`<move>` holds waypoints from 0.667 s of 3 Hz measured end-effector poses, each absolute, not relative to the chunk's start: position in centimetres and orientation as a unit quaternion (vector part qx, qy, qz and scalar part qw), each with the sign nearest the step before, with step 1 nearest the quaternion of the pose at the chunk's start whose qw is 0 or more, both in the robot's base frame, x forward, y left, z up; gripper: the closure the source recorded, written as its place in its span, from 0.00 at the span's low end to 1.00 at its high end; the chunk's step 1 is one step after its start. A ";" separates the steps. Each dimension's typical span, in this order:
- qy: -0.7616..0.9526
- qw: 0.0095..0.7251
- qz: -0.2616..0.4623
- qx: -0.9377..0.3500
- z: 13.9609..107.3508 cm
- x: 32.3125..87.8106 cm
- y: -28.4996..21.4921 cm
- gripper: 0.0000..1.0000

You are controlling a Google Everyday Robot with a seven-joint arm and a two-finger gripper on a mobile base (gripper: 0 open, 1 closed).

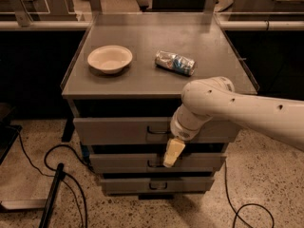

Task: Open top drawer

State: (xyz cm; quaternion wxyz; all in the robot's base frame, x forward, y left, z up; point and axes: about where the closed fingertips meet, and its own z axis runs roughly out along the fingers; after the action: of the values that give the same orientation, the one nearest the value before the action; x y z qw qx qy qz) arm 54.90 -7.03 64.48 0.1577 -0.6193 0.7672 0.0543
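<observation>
A grey metal cabinet (156, 87) serves as the landmark. Its top drawer (118, 130), the widest grey drawer with a small dark loop handle (157, 129), sits directly under the cabinet's surface, with a dark gap above its front. The white arm's cream gripper (170, 159) hangs before the cabinet's front, pointing down over the middle drawer (123, 163); whether it is open cannot be told. On the cabinet's surface lie a cream round bowl (109, 58) and a crumpled can (175, 62).

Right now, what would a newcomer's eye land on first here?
The big white arm stretched in from the right, its cream gripper hanging in front of the grey drawers, just below the handle of the top drawer. Next, the pale bowl and crumpled can on the cabinet top.
</observation>
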 end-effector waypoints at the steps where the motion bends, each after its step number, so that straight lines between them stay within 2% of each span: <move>1: 0.765 0.152 0.060 -0.623 64.9 53.8 -7.1 0.00; 2: 0.771 0.162 0.076 -0.611 67.8 50.3 -7.9 0.00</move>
State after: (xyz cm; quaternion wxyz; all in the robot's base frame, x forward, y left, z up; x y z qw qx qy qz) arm 50.26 -7.92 67.84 0.1622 -0.6113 0.7708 0.0764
